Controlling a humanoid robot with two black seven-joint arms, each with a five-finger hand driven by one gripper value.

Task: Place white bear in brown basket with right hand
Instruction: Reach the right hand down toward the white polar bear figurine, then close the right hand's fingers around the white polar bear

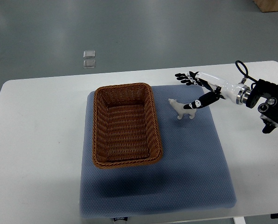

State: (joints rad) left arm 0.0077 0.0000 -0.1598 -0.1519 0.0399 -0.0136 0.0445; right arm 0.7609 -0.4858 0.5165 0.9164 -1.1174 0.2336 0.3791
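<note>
Mat: blue padded mat point(185, 172) covers the middle of the white counter point(36, 140); its near edge carries a small dark label, cut off by the bottom of the picture and unreadable.
Basket: brown basket point(126, 125) stands on the mat's left half, empty, long side running front to back.
Bear: white bear point(179, 108) stands upright on the mat, just right of the basket, nearer the mat's far edge, apart from the rim.
Right hand: right hand point(198, 91) reaches in from the counter's right edge, fingers spread; the thumb tip lies at the bear's back, contact hard to judge, nothing gripped.
Floor: two small clear squares point(88, 59) beyond the counter's far edge, too small to identify.
</note>
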